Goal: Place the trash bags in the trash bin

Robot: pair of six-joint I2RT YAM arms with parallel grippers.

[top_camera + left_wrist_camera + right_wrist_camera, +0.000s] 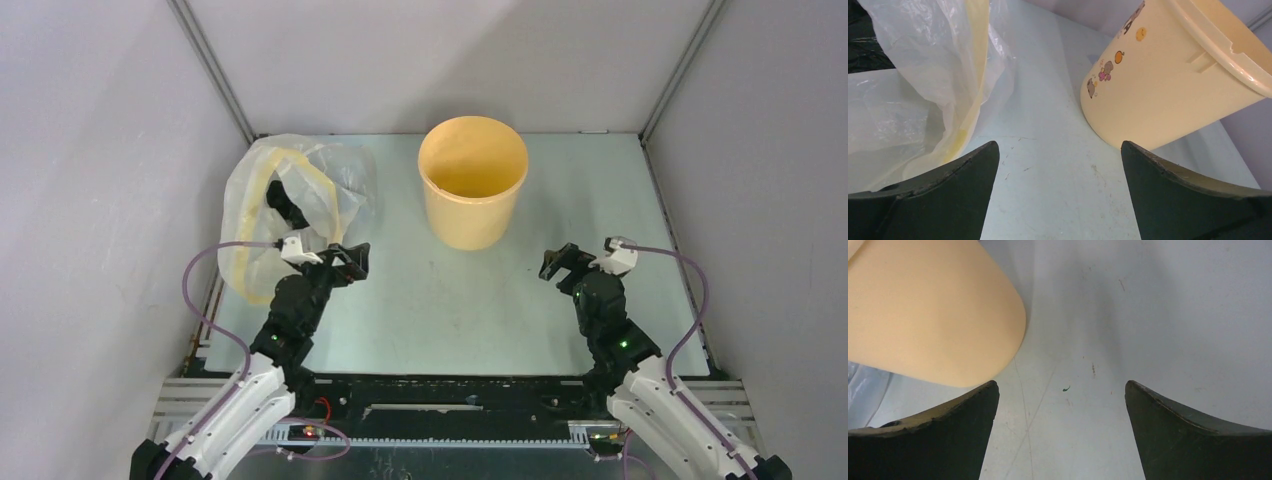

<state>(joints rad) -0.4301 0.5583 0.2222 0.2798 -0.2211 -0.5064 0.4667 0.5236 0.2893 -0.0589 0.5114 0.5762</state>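
Observation:
The yellow-orange trash bin (470,215) stands upright at the back centre, and nothing shows inside it. It also shows in the left wrist view (1158,85), with small cartoon stickers, and in the right wrist view (933,310). Of the black trash bag, only a dark glossy patch (285,205) shows, inside or behind the clear bag; a dark bit also shows in the left wrist view (863,52). My left gripper (347,260) (1058,150) is open and empty, just right of the clear bag. My right gripper (560,262) (1060,387) is open and empty, right and in front of the bin.
A clear translucent bag (255,200) with a pale-yellow band lies crumpled at the back left, against the left wall; it fills the left of the left wrist view (908,90). Grey walls close in the table (450,310) on three sides.

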